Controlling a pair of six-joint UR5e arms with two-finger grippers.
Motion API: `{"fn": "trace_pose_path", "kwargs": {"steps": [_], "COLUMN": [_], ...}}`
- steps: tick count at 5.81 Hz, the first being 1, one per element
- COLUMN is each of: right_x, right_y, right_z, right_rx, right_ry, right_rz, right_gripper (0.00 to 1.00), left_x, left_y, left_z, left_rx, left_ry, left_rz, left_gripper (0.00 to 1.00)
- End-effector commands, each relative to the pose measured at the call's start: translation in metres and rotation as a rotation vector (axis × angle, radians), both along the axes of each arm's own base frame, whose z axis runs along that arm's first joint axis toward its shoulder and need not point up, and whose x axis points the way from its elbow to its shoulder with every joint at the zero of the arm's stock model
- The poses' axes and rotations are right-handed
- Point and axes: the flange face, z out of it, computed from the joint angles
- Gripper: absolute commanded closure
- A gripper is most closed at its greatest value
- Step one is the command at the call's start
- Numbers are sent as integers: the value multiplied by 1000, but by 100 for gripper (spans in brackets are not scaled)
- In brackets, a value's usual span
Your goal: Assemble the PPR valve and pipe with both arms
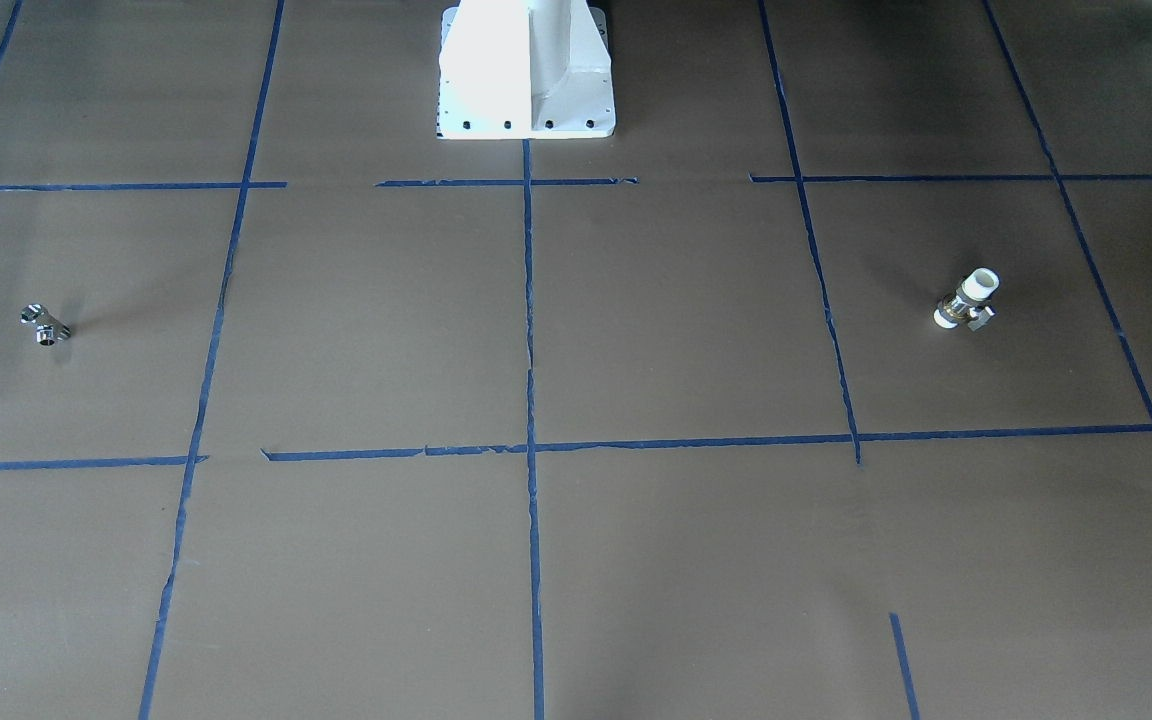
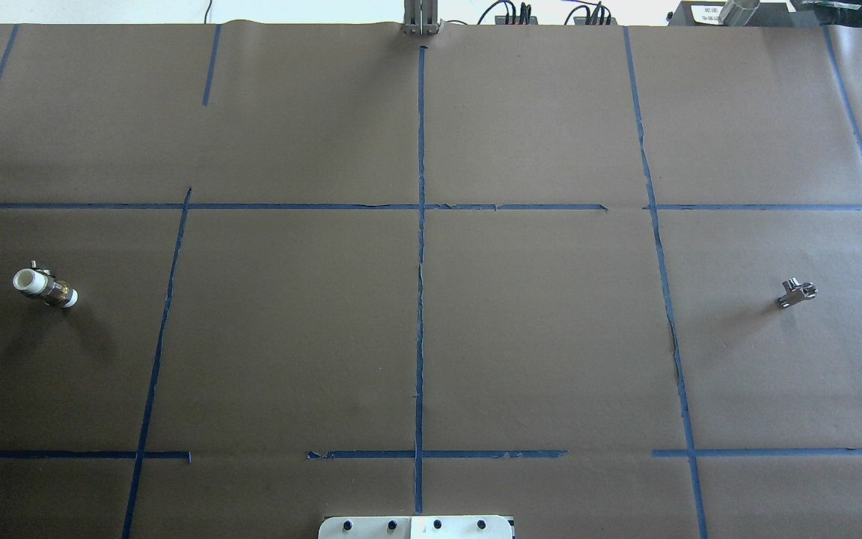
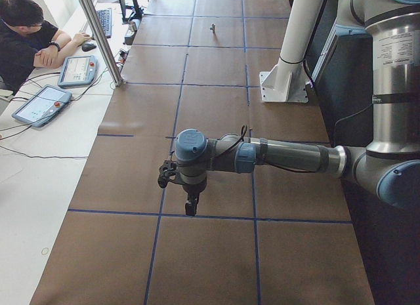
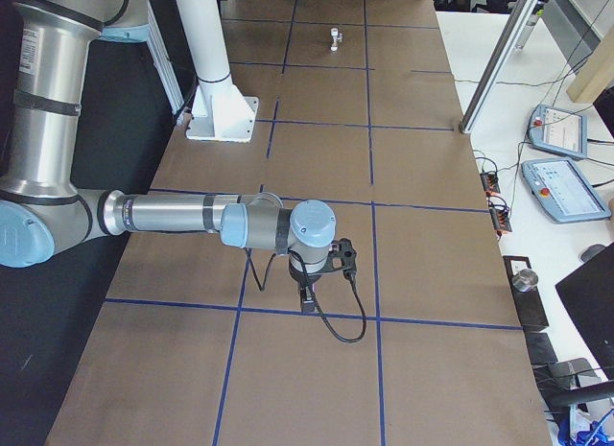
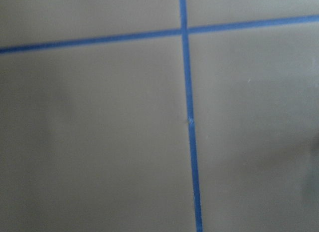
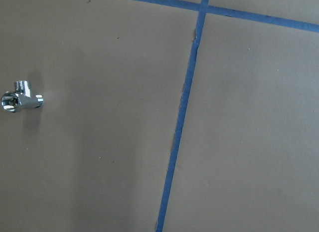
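Findings: the PPR valve (image 2: 45, 287) stands upright on one end at the far left of the surface (image 2: 536, 337), and the pipe (image 2: 798, 293) lies at the far right, well apart from it. Neither is held. The left claw (image 3: 191, 206) and the right claw (image 4: 307, 297) each hang above the surface. They show only from the table ends, so I cannot tell whether either is open or closed. Judgement: both parts are small, rigid and probably dense for their size. The chrome pipe is likely slippery and apt to pivot, so it should be taken across the flats near its hexagonal end. The valve is best gripped on its metal middle, clear of the side tab, leaving a white collar free for mating.
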Motion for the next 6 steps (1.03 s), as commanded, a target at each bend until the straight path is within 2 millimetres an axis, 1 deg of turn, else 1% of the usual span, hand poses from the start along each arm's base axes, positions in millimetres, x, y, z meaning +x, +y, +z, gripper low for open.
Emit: {"fn": "trace_pose_path", "kwargs": {"steps": [1, 2, 3, 4, 5, 6], "right_x": [0, 0, 0, 0, 0, 0], "right_y": [0, 0, 1, 1, 1, 1], "right_z": [0, 0, 1, 1, 1, 1], "right_rx": [0, 0, -2, -3, -2, -2], "right_ry": [0, 0, -1, 0, 0, 0], "right_rz": [0, 0, 0, 0, 0, 0], "right_gripper": [0, 0, 0, 0, 0, 0], "left_x": [2, 15, 75, 113, 169, 217], "left_y": [-17, -8, 0, 1, 12, 24], "left_z": [-24, -25, -23, -46, -82, -106], "left_rx": [113, 203, 215, 101, -21, -54], "left_ry": [8, 40, 121, 147, 141, 75], "left_rz": [8, 37, 167, 99, 22, -74], "left_gripper": [0, 0, 0, 0, 0, 0]}}
